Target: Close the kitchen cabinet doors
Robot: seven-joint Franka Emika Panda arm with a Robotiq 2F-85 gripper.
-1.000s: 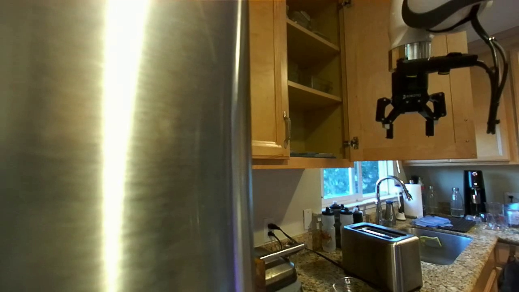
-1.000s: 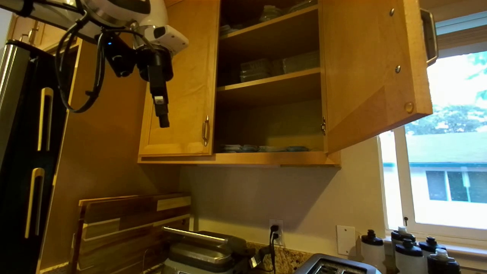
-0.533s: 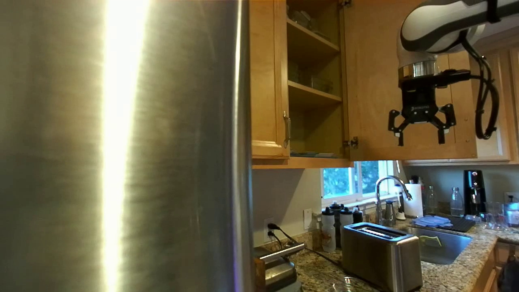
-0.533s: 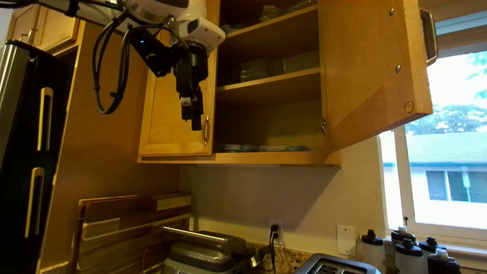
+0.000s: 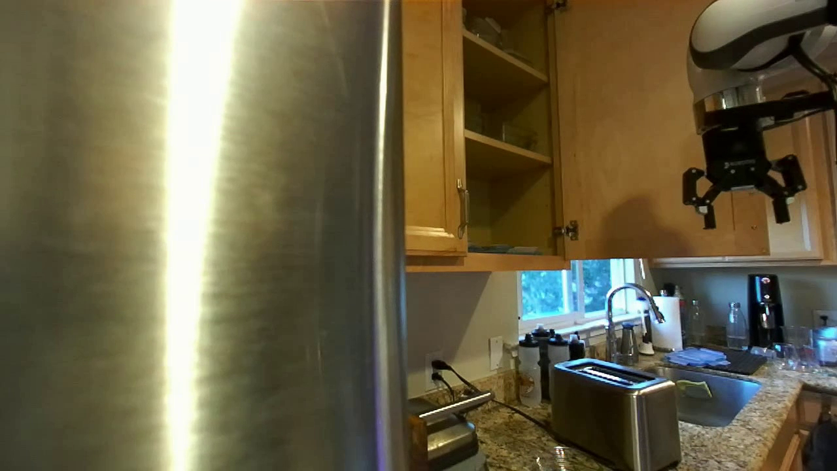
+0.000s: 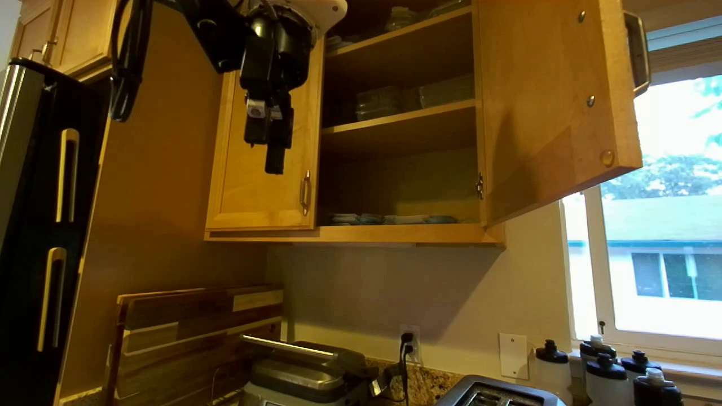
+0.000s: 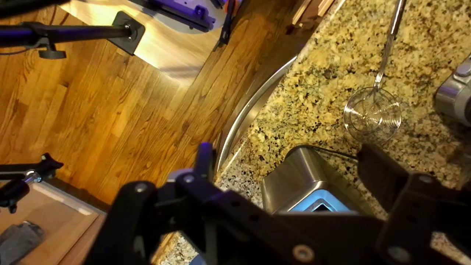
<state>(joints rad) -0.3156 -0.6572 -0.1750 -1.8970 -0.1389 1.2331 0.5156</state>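
Wrist view alone: floorboards (image 7: pixel 121 110); both exterior views: open cabinet door (image 6: pixel 544 90)

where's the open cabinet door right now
In an exterior view, the open cabinet door is at the upper right, hinged just right of the shelves, with the window beyond it.

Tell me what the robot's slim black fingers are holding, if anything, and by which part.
Nothing is held: the slim black fingers stand apart, nothing between them.
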